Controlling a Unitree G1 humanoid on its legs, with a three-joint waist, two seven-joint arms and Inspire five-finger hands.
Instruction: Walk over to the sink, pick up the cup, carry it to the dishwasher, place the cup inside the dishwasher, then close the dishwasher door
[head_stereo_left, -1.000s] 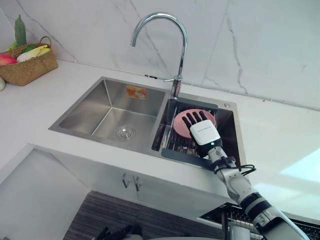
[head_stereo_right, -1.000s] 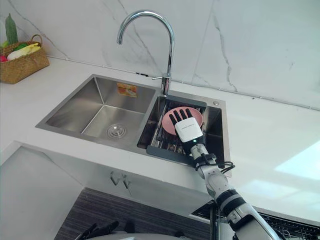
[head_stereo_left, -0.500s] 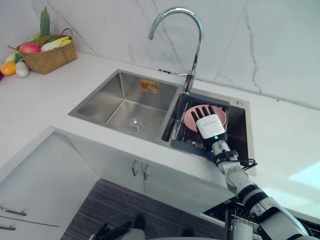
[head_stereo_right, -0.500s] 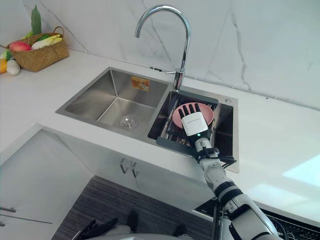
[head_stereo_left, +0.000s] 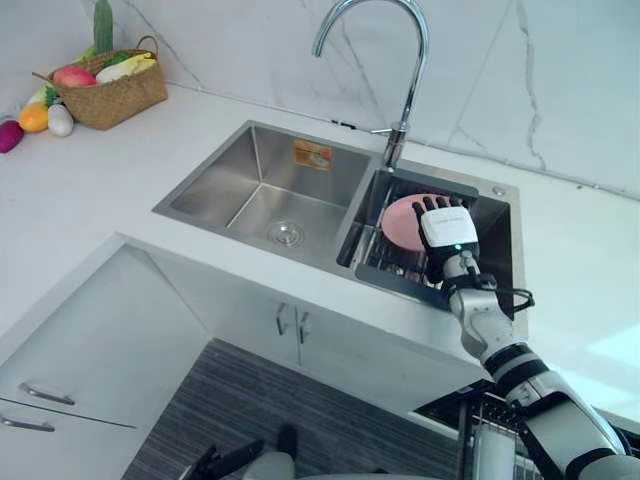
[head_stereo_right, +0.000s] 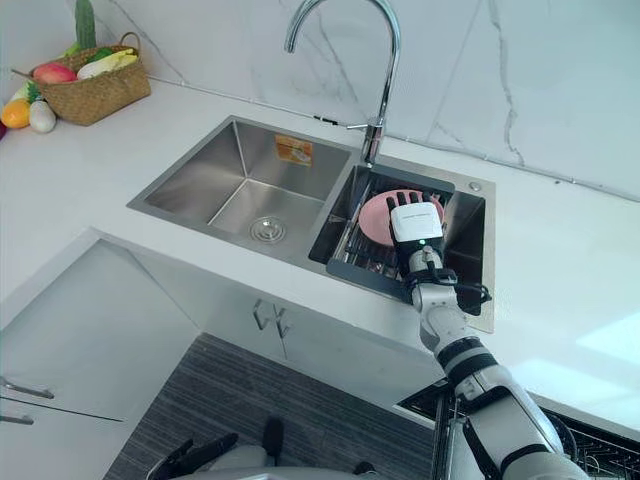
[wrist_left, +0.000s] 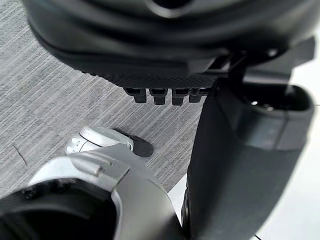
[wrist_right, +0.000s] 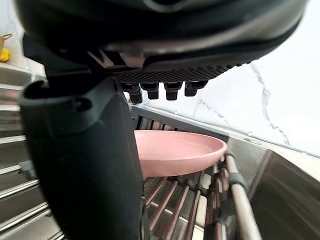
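- One hand, the right hand (head_stereo_left: 445, 226), is held out over the right basin of the sink (head_stereo_left: 250, 185), its fingers (wrist_right: 160, 90) straight and spread, with nothing gripped.
- Just under and beyond those fingers a pink dish (head_stereo_left: 401, 220) is seen, a shallow round one rather than a cup; whether it is touched cannot be told.
- The pink dish is propped, tilted, on a dark wire rack (head_stereo_left: 395, 265) set inside that right basin.
- The left basin is shown bare, with a drain at its bottom and a sticker on its back wall.
- A curved steel tap (head_stereo_left: 405, 70) is mounted behind the divide between the basins.
- A white counter (head_stereo_left: 90, 190) is laid around the sink, and a wicker basket (head_stereo_left: 115, 95) of fruit and vegetables is placed at its far left corner.
- The dishwasher (head_stereo_right: 585, 445) is glimpsed below the right arm, its wire shelf exposed.
- The left hand (wrist_left: 165, 75) is hung low over the grey floor (wrist_left: 45, 95), fingers relaxed and empty.
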